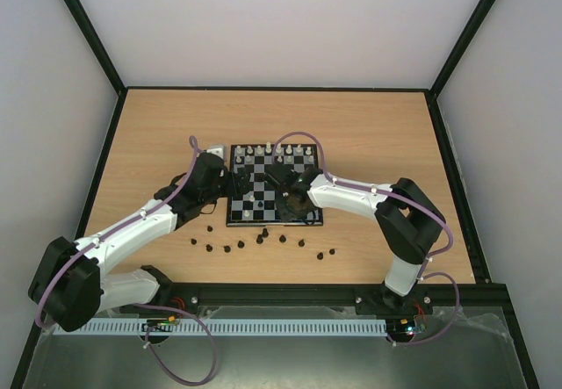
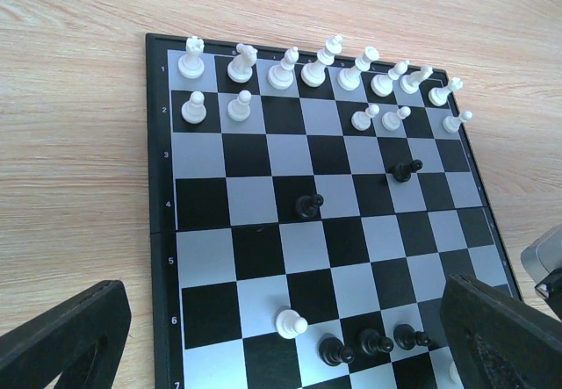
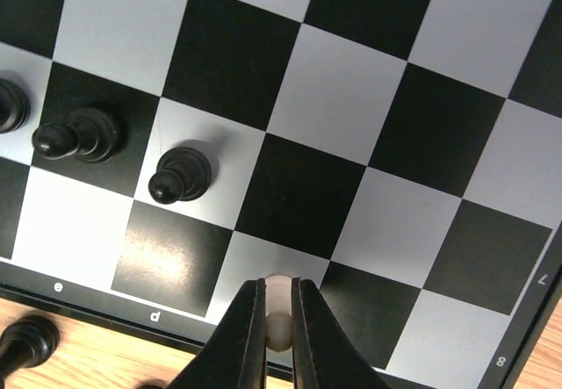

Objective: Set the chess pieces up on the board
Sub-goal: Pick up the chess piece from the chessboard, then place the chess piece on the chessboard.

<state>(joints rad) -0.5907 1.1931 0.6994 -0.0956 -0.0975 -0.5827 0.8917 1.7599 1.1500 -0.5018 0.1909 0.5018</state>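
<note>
The board [image 1: 263, 198] lies mid-table, with white pieces [image 2: 325, 64] lined up on its far two rows. My right gripper [image 3: 278, 306] is shut on a white pawn [image 3: 278, 327] over a light square at the board's near edge [image 1: 290, 203]. Black pawns [image 3: 180, 176] stand to its left. My left gripper [image 2: 283, 341] is open and hovers over the board's left side [image 1: 226, 183], with nothing between its fingers [image 2: 61, 336]. A white pawn [image 2: 291, 323] and three black pawns [image 2: 369, 343] stand below it. Two more black pawns [image 2: 309, 205] stand mid-board.
Several loose black pieces [image 1: 241, 244] lie scattered on the wooden table [image 1: 158, 134] in front of the board's near edge. One black piece [image 3: 26, 341] shows just off the board. Black frame rails border the table.
</note>
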